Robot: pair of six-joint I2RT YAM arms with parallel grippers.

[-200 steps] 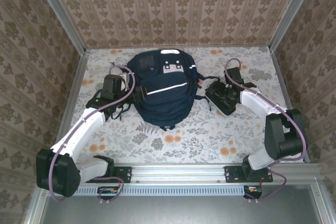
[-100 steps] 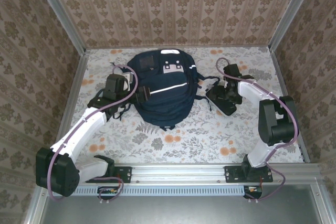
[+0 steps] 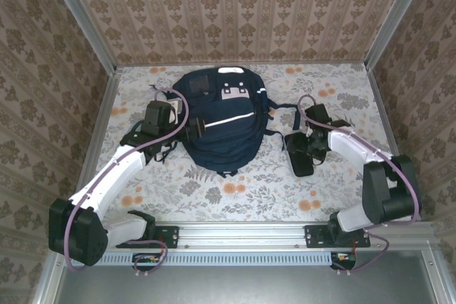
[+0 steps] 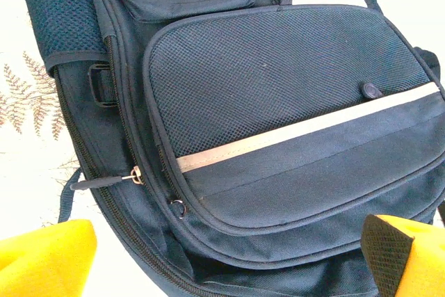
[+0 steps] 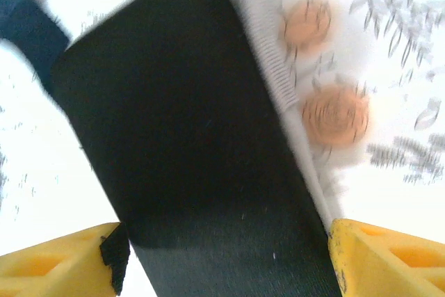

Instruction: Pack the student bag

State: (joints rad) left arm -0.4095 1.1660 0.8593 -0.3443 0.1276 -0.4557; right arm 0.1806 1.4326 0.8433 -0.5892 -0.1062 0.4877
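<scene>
The student bag, navy with a white stripe, lies at the back middle of the table. My left gripper hovers at its left flank, wide open, with nothing held. In the left wrist view the student bag's mesh pocket and zip pulls lie just beyond my open left gripper. To the right of the bag, a black book with white page edges sits between the fingers of my right gripper. From the right wrist, the black book spans my right gripper, and both yellow fingers touch its edges.
A dark strap trails from the bag's right side toward the book. Patterned walls close in the table on three sides. A metal rail with both arm bases runs along the near edge. The cloth before the bag is flowered.
My right gripper has closed on the black book and drawn it nearer and slightly left, turning it more upright. The left arm and the bag have stayed still.
</scene>
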